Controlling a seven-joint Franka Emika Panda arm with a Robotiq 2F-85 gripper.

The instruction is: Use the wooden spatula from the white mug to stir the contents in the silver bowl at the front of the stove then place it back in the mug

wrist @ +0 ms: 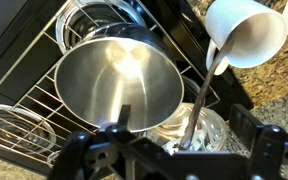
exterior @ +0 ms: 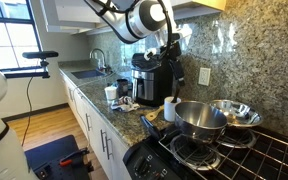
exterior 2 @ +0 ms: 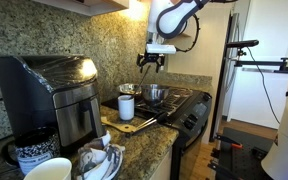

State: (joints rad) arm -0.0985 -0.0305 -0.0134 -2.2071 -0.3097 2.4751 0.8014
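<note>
While the gripper (exterior 2: 151, 66) hovers above the stove (exterior: 274, 150), its fingers (wrist: 76, 152) seem spread, empty.
Wooden spatula (wrist: 199, 100) stands in the white mug (wrist: 246, 35) beside the silver bowl (wrist: 114, 80).

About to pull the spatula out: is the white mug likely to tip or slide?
Probably light: the white mug looks small beside the silver bowl. The wooden spatula leans on its rim and sticks well above it, so a sideways pull could lever it over. On the polished granite counter it may also slide; lift straight up.
</note>
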